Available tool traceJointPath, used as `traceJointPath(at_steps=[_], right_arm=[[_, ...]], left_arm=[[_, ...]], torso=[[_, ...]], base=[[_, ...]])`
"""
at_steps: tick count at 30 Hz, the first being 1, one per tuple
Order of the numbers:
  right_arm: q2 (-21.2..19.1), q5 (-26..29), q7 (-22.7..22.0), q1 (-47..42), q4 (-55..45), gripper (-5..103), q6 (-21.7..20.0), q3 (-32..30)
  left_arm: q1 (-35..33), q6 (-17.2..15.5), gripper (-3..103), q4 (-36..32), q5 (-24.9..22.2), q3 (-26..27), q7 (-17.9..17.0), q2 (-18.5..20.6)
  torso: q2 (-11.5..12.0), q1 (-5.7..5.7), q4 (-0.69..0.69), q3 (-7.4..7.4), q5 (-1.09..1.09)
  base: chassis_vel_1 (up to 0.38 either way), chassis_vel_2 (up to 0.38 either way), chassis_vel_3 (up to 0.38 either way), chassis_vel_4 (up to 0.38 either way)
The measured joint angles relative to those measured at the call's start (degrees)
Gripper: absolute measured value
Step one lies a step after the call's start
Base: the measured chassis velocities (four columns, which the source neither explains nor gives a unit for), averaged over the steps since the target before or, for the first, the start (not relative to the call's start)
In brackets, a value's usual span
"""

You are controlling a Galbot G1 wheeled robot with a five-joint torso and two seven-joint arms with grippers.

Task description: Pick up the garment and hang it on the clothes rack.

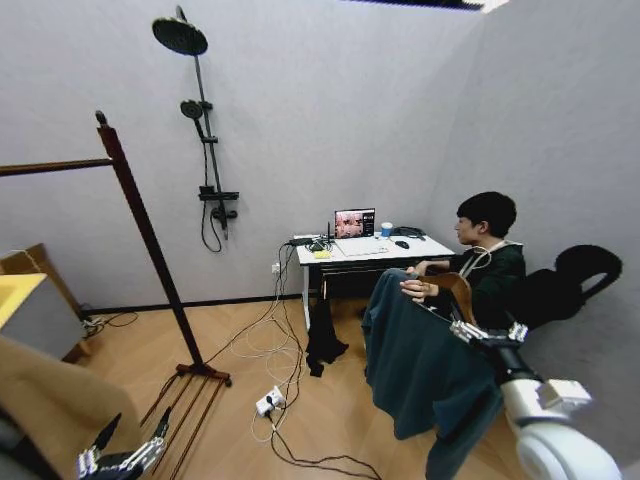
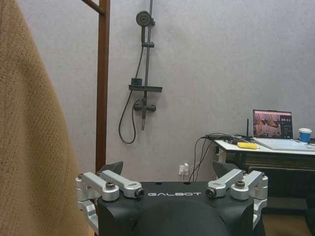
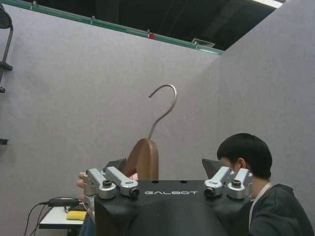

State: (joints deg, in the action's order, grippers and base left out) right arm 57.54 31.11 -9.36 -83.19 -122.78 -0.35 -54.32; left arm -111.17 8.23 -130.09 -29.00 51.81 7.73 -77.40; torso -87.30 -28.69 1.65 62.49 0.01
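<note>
The garment [image 1: 420,365], a dark teal top, hangs from a wooden hanger [image 1: 460,291] at the right, and a seated person's hand [image 1: 419,290] holds that hanger up. My right gripper [image 1: 478,332] is just below the hanger's end, touching the fabric. In the right wrist view the hanger's wooden neck [image 3: 143,160] and metal hook [image 3: 165,104] stand between my right gripper's [image 3: 163,166] spread jaws, nearer one finger, and the gripper is open. The clothes rack [image 1: 150,240] stands at the left, its top bar [image 1: 50,167] bare. My left gripper [image 1: 125,455] hangs low and open.
A tan coat [image 2: 29,147] hangs close beside my left gripper [image 2: 167,169]. A black shower stand [image 1: 205,150] is on the back wall. A white desk [image 1: 420,248] with a laptop stands behind the person. Cables and a power strip [image 1: 268,402] lie on the wooden floor.
</note>
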Motion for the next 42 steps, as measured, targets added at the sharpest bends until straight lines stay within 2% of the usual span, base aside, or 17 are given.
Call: traceJointPath(at_steps=[2, 3, 6, 7, 9, 10, 12, 17, 18, 19, 25, 27, 35, 40, 42], right_arm=[[-0.8, 0.0, 0.66, 1.82, 2.82, 80, 0.23, 0.16], [-0.8, 0.0, 0.66, 1.82, 2.82, 80, 0.23, 0.16], [-1.2, -0.18, 1.78, 3.64, 5.92, 63, 1.17, 0.72], [-1.2, -0.18, 1.78, 3.64, 5.92, 63, 1.17, 0.72], [-1.19, -0.83, 3.48, 4.36, 7.68, 52, 2.42, 1.22], [-1.19, -0.83, 3.48, 4.36, 7.68, 52, 2.42, 1.22], [-0.8, -1.36, 5.14, 5.33, 9.78, 41, 4.34, 2.33], [-0.63, -1.81, 6.43, 6.16, 11.49, 31, 6.01, 2.94], [-0.63, -2.16, 7.2, 6.74, 12.88, 22, 7.27, 3.3], [-0.63, -2.33, 7.58, 7.07, 13.62, 19, 7.97, 3.46], [-0.38, -3.11, 8.17, 7.68, 14.56, 16, 9.45, 4.03], [-0.21, -3.75, 8.23, 8.14, 14.71, 11, 10.24, 4.37], [1.0, -3.5, 7.63, 8.53, 14.76, 10, 11.45, 5.27], [2.58, -0.98, 6.68, 8.46, 14.47, 10, 11.41, 6.3], [2.66, 1.62, 6.71, 8.96, 13.77, 10, 10.62, 6.69]], left_arm=[[0.0, 0.0, 100, 0.0, 0.0, 0.0, 0.0, 0.0], [0.0, 0.0, 100, 0.0, 0.0, 0.0, 0.0, 0.0], [0.0, 0.0, 100, 0.0, 0.0, 0.0, 0.0, 0.0], [0.0, 0.0, 100, 0.0, 0.0, 0.0, 0.0, 0.0], [0.0, 0.0, 100, 0.0, 0.0, 0.0, 0.0, 0.0], [0.0, 0.0, 100, 0.0, 0.0, 0.0, 0.0, 0.0], [0.0, 0.0, 100, 0.0, 0.0, 0.0, 0.01, 0.0], [0.0, 0.0, 100, 0.0, 0.0, 0.0, 0.0, 0.0], [0.0, 0.0, 100, 0.0, 0.0, 0.0, 0.0, 0.0], [0.0, 0.0, 100, 0.0, 0.0, 0.0, 0.0, 0.0], [0.0, 0.0, 100, 0.0, 0.0, 0.0, 0.0, 0.0], [0.0, 0.0, 100, 0.0, 0.0, 0.0, 0.0, 0.0], [0.0, 0.0, 100, 0.0, 0.0, 0.0, 0.0, 0.0], [0.0, 0.0, 100, 0.0, 0.0, 0.0, 0.0, 0.0], [0.0, 0.0, 100, 0.0, 0.0, 0.0, 0.0, 0.0]], torso=[[0.01, -0.01, 0.01, 0.01, 0.01], [0.01, -0.01, 0.01, 0.01, 0.01], [0.04, -0.08, 0.0, 0.03, 0.0], [0.04, -0.08, 0.0, 0.03, 0.0], [0.05, -0.11, 0.0, 0.04, -0.01], [0.05, -0.11, 0.0, 0.04, -0.01], [0.05, -0.1, 0.0, 0.03, 0.0], [0.04, -0.09, 0.0, 0.03, -0.01], [0.04, -0.08, -0.01, 0.03, -0.01], [0.04, -0.08, -0.01, 0.03, -0.01], [0.04, -0.09, -0.01, 0.03, -0.01], [0.04, -0.09, 0.0, 0.03, 0.0], [0.05, -0.09, 0.01, 0.03, -0.02], [0.04, -0.08, 0.01, 0.03, -0.01], [0.04, -0.08, 0.02, 0.03, -0.01]], base=[[0.049, -0.058, -0.029, 0.024], [0.023, -0.058, -0.004, 0.003], [0.0, 0.0, 0.0, 0.0], [0.0, 0.0, 0.0, 0.0], [-0.011, 0.014, 0.025, -0.006], [-0.023, 0.029, 0.051, -0.013], [0.0, 0.0, 0.0, 0.0], [0.0, 0.0, 0.0, 0.0], [0.0, 0.0, 0.0, 0.0], [0.0, 0.0, 0.0, 0.0], [0.0, 0.0, 0.0, 0.0], [0.0, 0.0, 0.0, 0.0], [0.0, 0.0, 0.0, 0.0], [0.0, 0.0, 0.0, 0.0], [0.0, 0.0, 0.0, 0.0]])
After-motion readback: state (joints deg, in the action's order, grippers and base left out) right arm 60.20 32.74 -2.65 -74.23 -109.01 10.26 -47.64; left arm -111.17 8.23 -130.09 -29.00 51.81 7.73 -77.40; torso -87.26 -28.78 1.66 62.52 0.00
